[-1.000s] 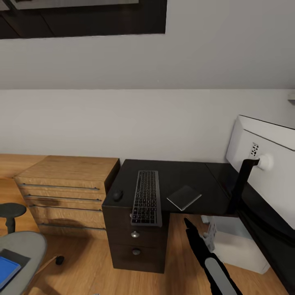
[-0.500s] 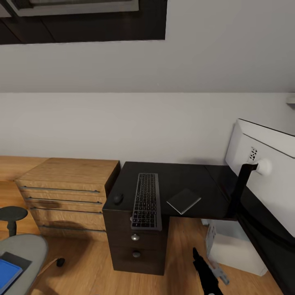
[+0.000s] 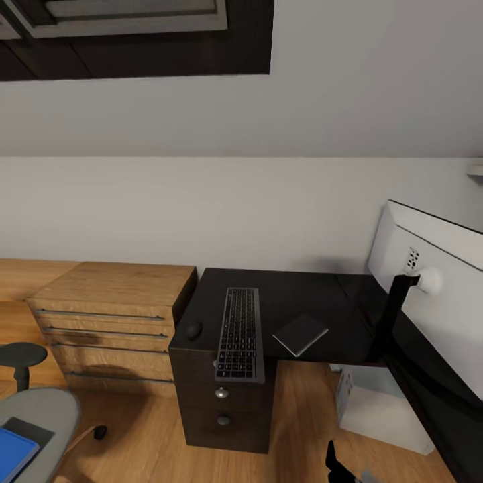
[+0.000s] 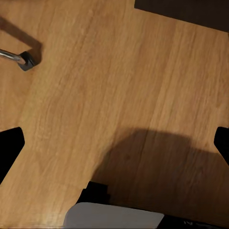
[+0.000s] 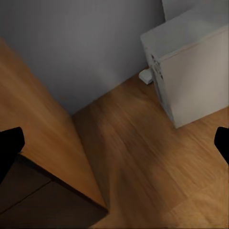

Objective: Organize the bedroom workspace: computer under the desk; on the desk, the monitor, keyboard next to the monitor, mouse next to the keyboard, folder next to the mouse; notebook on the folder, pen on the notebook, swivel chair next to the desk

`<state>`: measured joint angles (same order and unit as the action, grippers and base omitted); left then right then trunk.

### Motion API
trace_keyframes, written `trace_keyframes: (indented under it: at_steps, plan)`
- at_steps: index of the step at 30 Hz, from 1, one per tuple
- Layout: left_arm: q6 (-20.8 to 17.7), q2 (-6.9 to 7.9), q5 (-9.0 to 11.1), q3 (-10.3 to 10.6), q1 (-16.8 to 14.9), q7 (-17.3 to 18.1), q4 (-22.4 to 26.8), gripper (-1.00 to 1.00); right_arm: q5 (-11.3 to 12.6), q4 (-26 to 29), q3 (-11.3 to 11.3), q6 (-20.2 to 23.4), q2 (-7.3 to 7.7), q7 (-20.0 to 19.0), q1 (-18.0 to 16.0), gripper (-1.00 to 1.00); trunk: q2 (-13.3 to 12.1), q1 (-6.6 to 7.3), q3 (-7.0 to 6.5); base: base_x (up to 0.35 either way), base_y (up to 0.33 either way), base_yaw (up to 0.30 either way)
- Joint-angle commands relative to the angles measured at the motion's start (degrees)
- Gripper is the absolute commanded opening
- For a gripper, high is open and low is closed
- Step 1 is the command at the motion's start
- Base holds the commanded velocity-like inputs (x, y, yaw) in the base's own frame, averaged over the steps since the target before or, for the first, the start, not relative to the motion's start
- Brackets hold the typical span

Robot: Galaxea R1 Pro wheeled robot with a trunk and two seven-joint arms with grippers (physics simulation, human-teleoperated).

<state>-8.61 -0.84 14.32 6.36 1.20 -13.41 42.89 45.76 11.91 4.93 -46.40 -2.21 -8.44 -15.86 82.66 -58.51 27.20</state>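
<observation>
Both jaws stand wide, holding nothing — left gripper [image 4: 114, 143] over floor, right gripper [image 5: 114, 143] facing the computer [image 5: 191, 67]. Keyboard [image 3: 239, 333], mouse [image 3: 194, 330] and notebook [image 3: 300, 333] lie mid-frame on the desk [image 3: 295, 295]; monitor [image 3: 436, 295] at right, folder [image 3: 12, 453] at lower left on the swivel chair [image 3: 47, 409].

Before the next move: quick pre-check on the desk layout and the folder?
1. keyboard on the desk: ok, near end overhangs the edge.
2. mouse beside keyboard: ok.
3. folder on desk: not ok, on the swivel chair.
4. notebook on folder: not ok, lies on desk.
5. computer under desk: ok.
6. Pen location: cannot tell.
</observation>
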Motion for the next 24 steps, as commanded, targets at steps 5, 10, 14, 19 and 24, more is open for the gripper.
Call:
trace_keyframes:
  at_steps: [5,10,14,19,24]
  plan:
    - [-0.27,-1.21,0.46,0.24,-6.82,-0.38,-12.65,1.0,-3.81,-2.06,1.81,-0.66,-1.32,-0.17,-0.04,1.0,-1.99,1.1,-0.85,0.0,0.0,0.0]
    - [-0.23,-1.39,0.45,0.23,-10.29,-0.33,-18.29,1.0,-5.77,-2.62,2.24,-0.7,-1.49,-0.07,-0.06,1.0,-3.99,2.2,-1.75,0.0,0.0,0.0]
    - [-0.04,-1.53,0.38,0.23,-11.04,-0.31,-19.45,1.0,-6.2,-2.8,2.42,-0.71,-1.68,-0.01,-0.05,1.0,-5.6,3.08,-2.47,0.0,0.0,0.0]
    - [0.05,-1.84,0.33,0.26,-11.25,-0.3,-19.76,1.0,-6.34,-2.84,2.51,-0.71,-1.76,0.0,-0.05,1.0,-7.6,4.18,-3.37,0.0,0.0,0.0]
    - [5.08,-2.07,0.42,0.18,-11.31,-0.74,-23.67,1.0,-6.38,-2.86,2.45,-0.71,-1.73,0.08,-0.04,1.0,-9.61,5.28,-4.27,0.0,0.0,0.0]
